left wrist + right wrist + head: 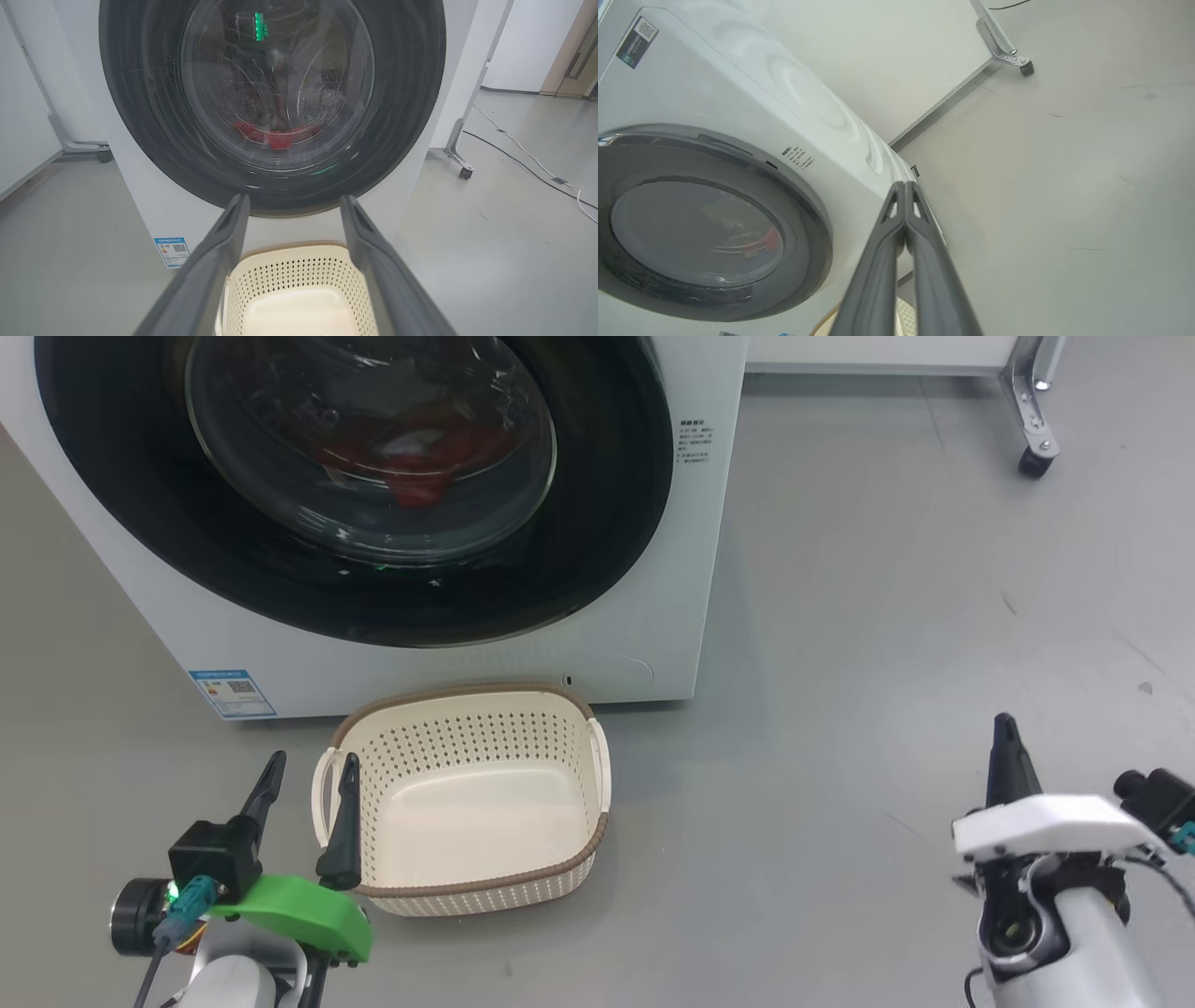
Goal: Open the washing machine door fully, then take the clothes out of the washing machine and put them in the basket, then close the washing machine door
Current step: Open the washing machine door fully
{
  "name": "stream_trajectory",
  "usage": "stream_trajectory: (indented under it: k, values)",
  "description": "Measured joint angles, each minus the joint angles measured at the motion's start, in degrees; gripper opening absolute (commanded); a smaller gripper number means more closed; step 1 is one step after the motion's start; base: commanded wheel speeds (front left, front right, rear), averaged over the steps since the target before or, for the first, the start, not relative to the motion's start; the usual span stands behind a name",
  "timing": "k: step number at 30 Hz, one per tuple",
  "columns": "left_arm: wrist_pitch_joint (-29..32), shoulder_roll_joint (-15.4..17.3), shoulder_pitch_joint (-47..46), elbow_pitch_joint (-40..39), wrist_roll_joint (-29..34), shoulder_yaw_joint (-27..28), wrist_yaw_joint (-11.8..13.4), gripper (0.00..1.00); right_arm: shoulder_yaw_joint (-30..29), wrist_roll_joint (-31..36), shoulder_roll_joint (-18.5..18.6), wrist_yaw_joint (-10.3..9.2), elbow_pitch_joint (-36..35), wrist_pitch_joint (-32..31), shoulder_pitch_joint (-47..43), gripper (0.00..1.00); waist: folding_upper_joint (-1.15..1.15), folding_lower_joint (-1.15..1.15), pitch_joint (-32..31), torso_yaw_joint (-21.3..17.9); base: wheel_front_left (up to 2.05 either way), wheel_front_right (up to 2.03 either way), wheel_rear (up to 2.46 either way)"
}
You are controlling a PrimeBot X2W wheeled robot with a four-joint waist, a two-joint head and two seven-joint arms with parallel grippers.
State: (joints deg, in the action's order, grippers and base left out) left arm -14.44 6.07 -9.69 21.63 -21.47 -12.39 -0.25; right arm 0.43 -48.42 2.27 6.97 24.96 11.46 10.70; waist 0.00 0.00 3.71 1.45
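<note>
- The washing machine point(448, 667) stood on the grey floor point(887, 663), with a blue label point(231, 693) low on its front.
- The washing machine door point(597, 523) sat shut against the front panel.
- Drum contents: the red clothes point(411, 467) lay inside the drum, visible through the door glass. In the left wrist view they rested at the bottom of the drum point(275, 137).
- The basket point(467, 747) stood on the floor just in front of the machine, below the door. Its smooth cream bottom was fully exposed.
- The left gripper point(314, 761) hung at the basket's left handle with its jaws apart. One finger point(344, 821) overlapped the basket's rim.
- The right gripper point(1005, 737) was well apart from the basket, over bare floor, with its jaws together and nothing between them.
- A caster point(1034, 462) of a frame stood beyond the machine.
</note>
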Motion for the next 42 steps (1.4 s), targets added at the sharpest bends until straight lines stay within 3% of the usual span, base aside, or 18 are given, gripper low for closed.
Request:
stream_trajectory:
  k: [6, 13, 29, 42]
  values:
    - [0.0, -0.1, -1.2, -1.0, 0.5, 0.0, 0.0, 1.00, -0.8, -17.2, 0.1, 0.00, 1.0, -5.3, 5.2, 0.00, 0.00, 0.00, 2.1, 0.4, 0.00, 0.00, 0.00]
    - [0.0, -0.2, -2.9, -2.4, 1.4, 0.0, -0.1, 1.00, -3.4, -28.9, 0.2, 0.00, 1.3, -10.2, 12.7, 0.00, 0.00, 0.00, 5.2, 1.2, 0.00, 0.00, 0.00]
    - [0.0, -1.3, -8.7, -5.6, 1.7, -0.1, -1.6, 1.00, -5.4, -35.5, 1.6, -0.09, 2.9, -20.6, 29.6, 0.00, 0.00, 0.00, 13.7, 3.8, 0.00, 0.00, 0.00]
    - [0.0, -2.5, -12.5, -7.5, 2.5, -0.9, -2.6, 1.00, -3.6, -36.8, 5.1, -3.13, 4.9, -28.4, 41.9, 0.00, 0.00, 0.01, 19.3, 7.3, 0.00, 0.00, 0.00]
